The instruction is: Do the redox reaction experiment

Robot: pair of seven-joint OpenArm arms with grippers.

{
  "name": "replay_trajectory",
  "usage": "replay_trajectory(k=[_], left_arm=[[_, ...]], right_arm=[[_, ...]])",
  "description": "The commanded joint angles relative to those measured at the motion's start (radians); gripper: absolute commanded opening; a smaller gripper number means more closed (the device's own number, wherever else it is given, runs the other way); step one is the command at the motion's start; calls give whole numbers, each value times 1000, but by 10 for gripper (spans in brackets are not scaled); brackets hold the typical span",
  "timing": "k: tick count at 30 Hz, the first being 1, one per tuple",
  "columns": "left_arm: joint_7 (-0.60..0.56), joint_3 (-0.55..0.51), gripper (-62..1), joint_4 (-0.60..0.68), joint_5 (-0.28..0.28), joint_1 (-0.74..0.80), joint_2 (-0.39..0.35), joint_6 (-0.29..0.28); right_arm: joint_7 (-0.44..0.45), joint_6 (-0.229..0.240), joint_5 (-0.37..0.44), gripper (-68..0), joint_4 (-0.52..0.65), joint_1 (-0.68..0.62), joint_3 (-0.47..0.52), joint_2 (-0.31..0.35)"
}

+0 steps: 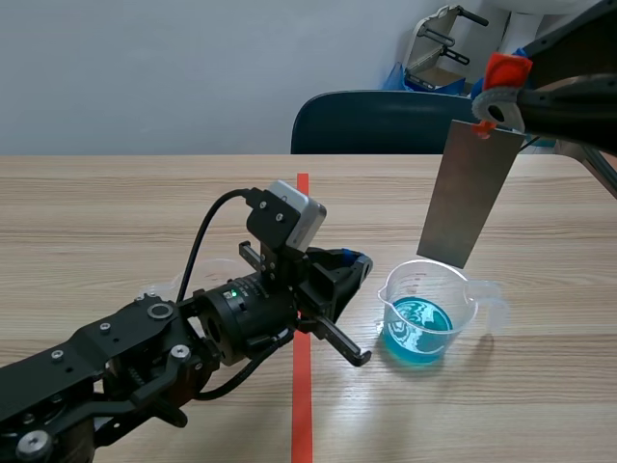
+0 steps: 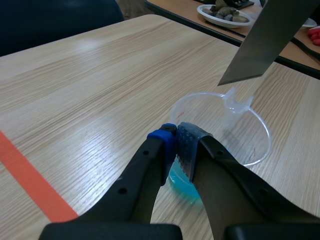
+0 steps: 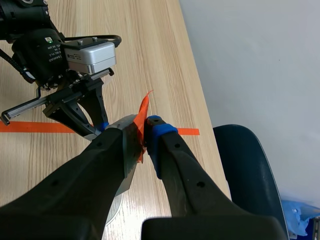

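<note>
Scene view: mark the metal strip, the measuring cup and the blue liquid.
metal strip (image 1: 469,193): scene view, middle of its grey face.
measuring cup (image 1: 439,283): scene view, clear wall above the liquid.
blue liquid (image 1: 424,338): scene view, middle of the pool.

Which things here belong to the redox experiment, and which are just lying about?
In use: cup with blue liquid, standing on the table by the left gripper; metal strip, held above the cup by the right gripper.
Lying about: chair; plate of food in the background.
</note>
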Motion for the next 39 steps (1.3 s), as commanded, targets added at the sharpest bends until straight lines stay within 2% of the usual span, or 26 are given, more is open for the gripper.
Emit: replay_trajectory(k=[1, 19, 23, 28, 35, 39], left_arm=[[-14, 5, -584, 23, -4, -8, 18, 1], [-13, 4, -584, 23, -2, -6, 26, 1], [-14, 3, -584, 65, -20, 16, -24, -3], [-26, 3, -576, 195, -20, 88, -151, -3], [-32, 3, -368, 367, -20, 232, -328, 14], [-64, 3, -241, 434, -11, 312, -383, 61]], right_arm=[[14, 6, 11, -669, 8, 12, 6, 0], [15, 6, 3, -669, 8, 12, 6, 0], [16, 6, 3, -669, 8, 12, 6, 0], [18, 6, 3, -669, 8, 12, 6, 0], [18, 6, 3, -669, 8, 12, 6, 0], [18, 6, 3, -669, 8, 12, 6, 0]])
